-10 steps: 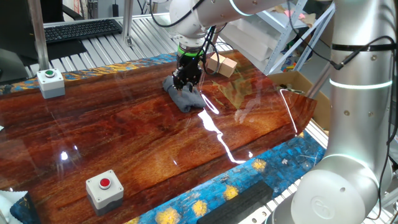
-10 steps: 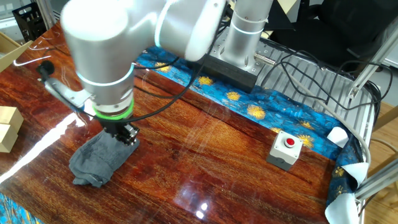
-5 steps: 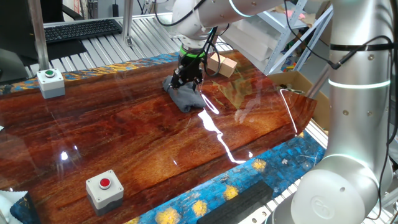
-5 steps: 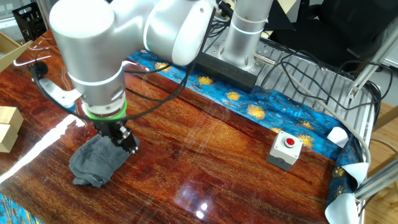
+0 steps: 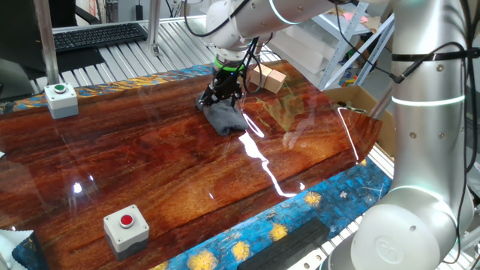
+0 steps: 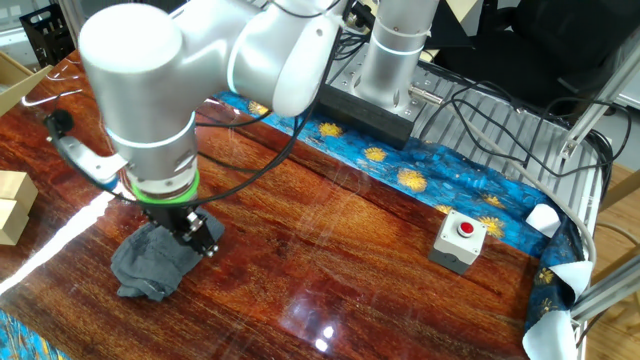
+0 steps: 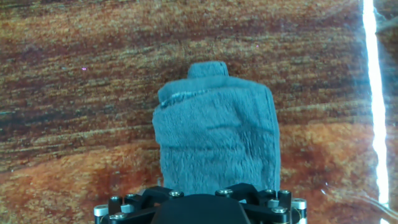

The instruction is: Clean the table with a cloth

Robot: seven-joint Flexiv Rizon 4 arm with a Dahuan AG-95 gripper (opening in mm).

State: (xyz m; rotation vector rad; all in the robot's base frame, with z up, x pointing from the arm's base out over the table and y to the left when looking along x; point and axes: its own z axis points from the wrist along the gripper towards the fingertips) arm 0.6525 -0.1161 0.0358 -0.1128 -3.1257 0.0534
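Observation:
The dark grey-blue cloth [image 5: 227, 118] lies folded flat on the glossy reddish-brown table [image 5: 165, 172], towards its far side. It also shows in the other fixed view [image 6: 148, 266] and fills the middle of the hand view [image 7: 214, 134]. My gripper [image 5: 217, 100] is held above one end of the cloth, jaws wide open. In the other fixed view the gripper [image 6: 200, 238] sits at the cloth's right edge. In the hand view the gripper [image 7: 199, 190] shows only its dark knuckles, and the fingertips are hidden.
Tan wooden blocks [image 5: 268, 77] stand just behind the cloth and show at the left edge of the other fixed view [image 6: 12, 205]. A red-button box [image 5: 126, 226] sits near the front, a green-button box [image 5: 60, 97] far left. A cardboard box [image 5: 360, 101] is at the right.
The hand has shifted a little along the cloth's end. The cloth itself lies in nearly the same place.

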